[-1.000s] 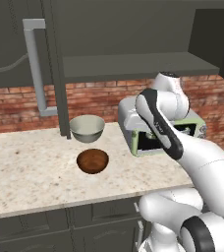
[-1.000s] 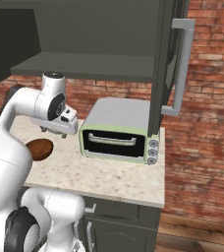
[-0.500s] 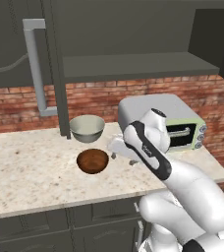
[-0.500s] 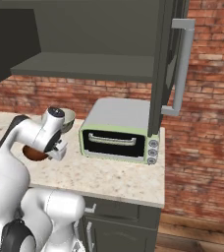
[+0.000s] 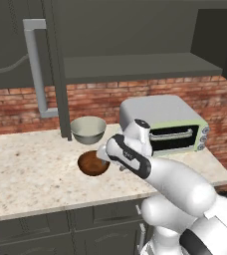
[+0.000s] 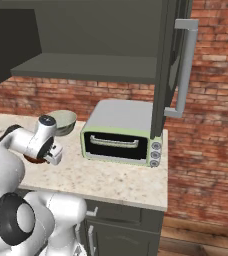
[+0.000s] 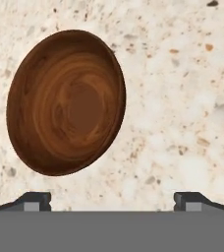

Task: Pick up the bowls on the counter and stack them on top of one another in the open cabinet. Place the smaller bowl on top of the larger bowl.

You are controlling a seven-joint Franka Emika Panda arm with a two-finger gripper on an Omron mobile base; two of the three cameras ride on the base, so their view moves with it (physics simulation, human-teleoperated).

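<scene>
The smaller bowl [image 5: 92, 164], dark reddish-brown and wood-like, sits upright on the counter [image 5: 31, 169]. Just behind it stands the larger bowl [image 5: 88, 129], pale grey-green and glossy. My gripper [image 5: 103, 155] hangs low at the smaller bowl's right edge. In the hand view the smaller bowl [image 7: 67, 101] lies up and to the left, while the gripper [image 7: 112, 202] is open with bare counter [image 7: 182, 98] between its fingertips [image 7: 33, 201]. Above, the cabinet [image 5: 135, 67] is open and its shelf is bare. From the right, the larger bowl [image 6: 63, 121] shows behind my hand.
A pale green toaster oven [image 5: 168, 124] stands on the counter right of the bowls, close behind my arm. The cabinet's open door with its long bar handle [image 5: 36, 69] hangs just left of the larger bowl. A brick wall backs the counter.
My arm has swung down and left from in front of the toaster oven to just above the counter by the smaller bowl. The gripper stays open; the bowls have not moved.
</scene>
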